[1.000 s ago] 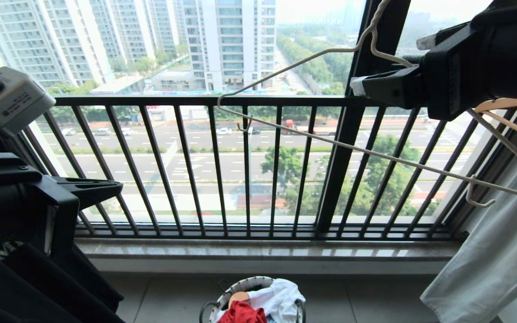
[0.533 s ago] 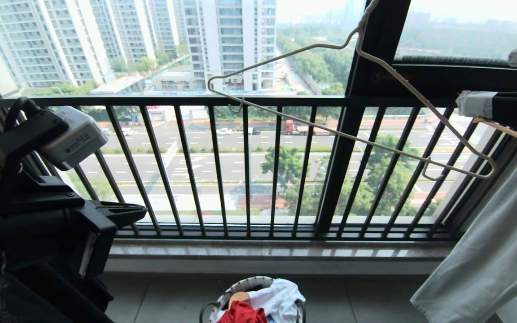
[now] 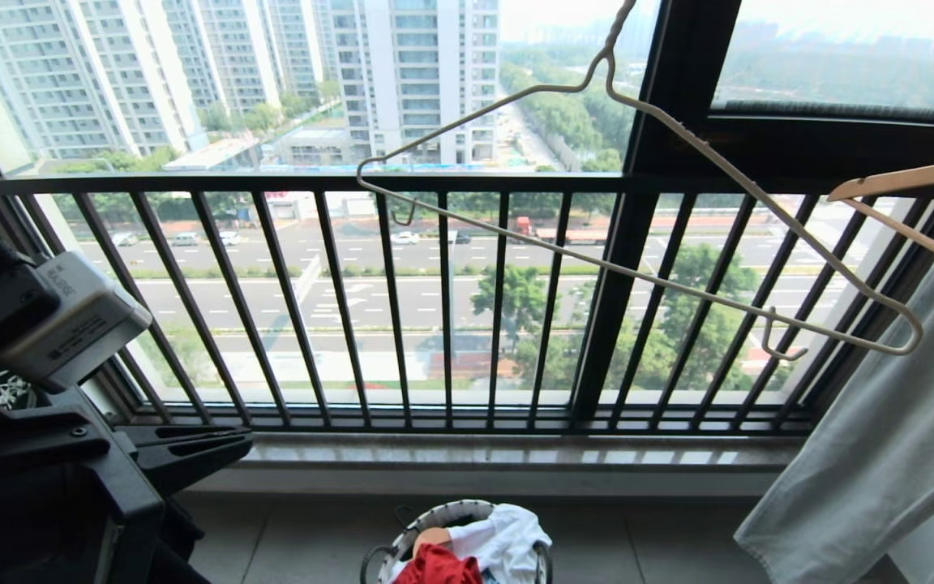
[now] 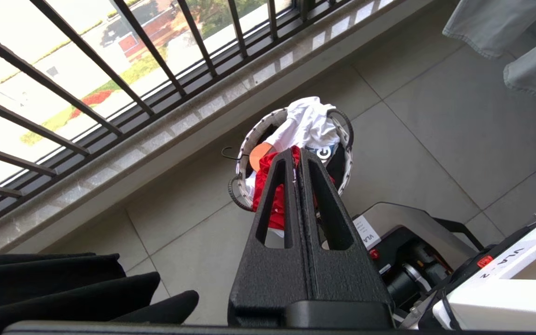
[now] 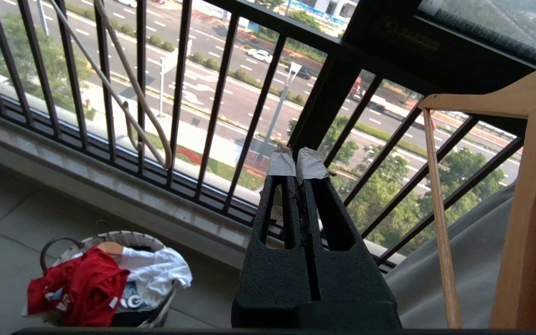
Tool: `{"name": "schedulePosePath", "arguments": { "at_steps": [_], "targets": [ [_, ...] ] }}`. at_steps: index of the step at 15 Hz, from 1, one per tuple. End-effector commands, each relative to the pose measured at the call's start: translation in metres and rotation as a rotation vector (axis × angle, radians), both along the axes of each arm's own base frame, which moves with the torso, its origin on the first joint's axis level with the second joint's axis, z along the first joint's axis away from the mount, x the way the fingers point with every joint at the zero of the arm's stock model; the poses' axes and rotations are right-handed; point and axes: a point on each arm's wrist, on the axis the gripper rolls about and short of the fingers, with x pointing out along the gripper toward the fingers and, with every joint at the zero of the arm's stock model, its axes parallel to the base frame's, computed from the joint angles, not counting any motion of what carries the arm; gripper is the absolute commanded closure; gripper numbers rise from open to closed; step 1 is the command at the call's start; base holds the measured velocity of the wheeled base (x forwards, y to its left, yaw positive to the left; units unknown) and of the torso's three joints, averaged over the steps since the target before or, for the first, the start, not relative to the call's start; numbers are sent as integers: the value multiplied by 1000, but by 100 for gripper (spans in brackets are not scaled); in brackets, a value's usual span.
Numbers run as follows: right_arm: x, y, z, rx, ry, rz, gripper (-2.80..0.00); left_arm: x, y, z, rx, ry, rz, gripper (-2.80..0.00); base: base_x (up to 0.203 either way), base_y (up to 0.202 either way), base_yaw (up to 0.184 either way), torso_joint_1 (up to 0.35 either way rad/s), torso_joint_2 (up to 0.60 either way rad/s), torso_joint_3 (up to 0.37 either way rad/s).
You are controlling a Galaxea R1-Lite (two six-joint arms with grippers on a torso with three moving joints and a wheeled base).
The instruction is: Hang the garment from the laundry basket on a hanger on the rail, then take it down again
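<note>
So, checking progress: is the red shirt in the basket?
In: the red shirt lies bunched in the basket, draped over its rim.

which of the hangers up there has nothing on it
The thin cream wire hanger in front of the window bars is bare. The thicker wooden hanger at the right has a pale grey garment draped from it.

A tall window fills the far wall, with a black balustrade point(image 3: 337, 300) of vertical bars in front of it and a thick dark window frame post point(image 3: 637, 227) dividing the glass. Beyond lie pale high-rise blocks point(image 3: 410, 73), a wide multi-lane road point(image 3: 370, 300) and green trees in hazy daylight. Below the bars runs a pale stone sill point(image 3: 475, 454), and the floor point(image 4: 435, 135) is laid with large grey tiles.
</note>
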Motion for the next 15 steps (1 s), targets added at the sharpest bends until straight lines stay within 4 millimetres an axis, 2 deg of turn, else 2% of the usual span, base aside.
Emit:
{"name": "schedulePosePath", "arguments": {
  "at_steps": [1, 5, 9, 12, 15],
  "targets": [
    [-31, -21, -21, 36, -52, -114, 0, -14, 12, -6, -42, 6, 23, 0, 0, 0, 0, 0, 0, 0],
    [-67, -33, -49, 106, -111, -253, 0, -31, 36, -24, -90, 10, 138, 0, 0, 0, 0, 0, 0, 0],
    [-90, -37, -72, 143, -155, -342, 0, -57, 64, -31, -155, -74, 303, 0, 0, 0, 0, 0, 0, 0],
    [-94, -33, -84, 242, -152, -396, 0, -84, 77, -50, -225, -152, 402, 0, 0, 0, 0, 0, 0, 0],
    [-94, -33, -84, 378, -145, -399, 0, -110, 82, -61, -275, -265, 502, 0, 0, 0, 0, 0, 0, 0]
  ]
}}
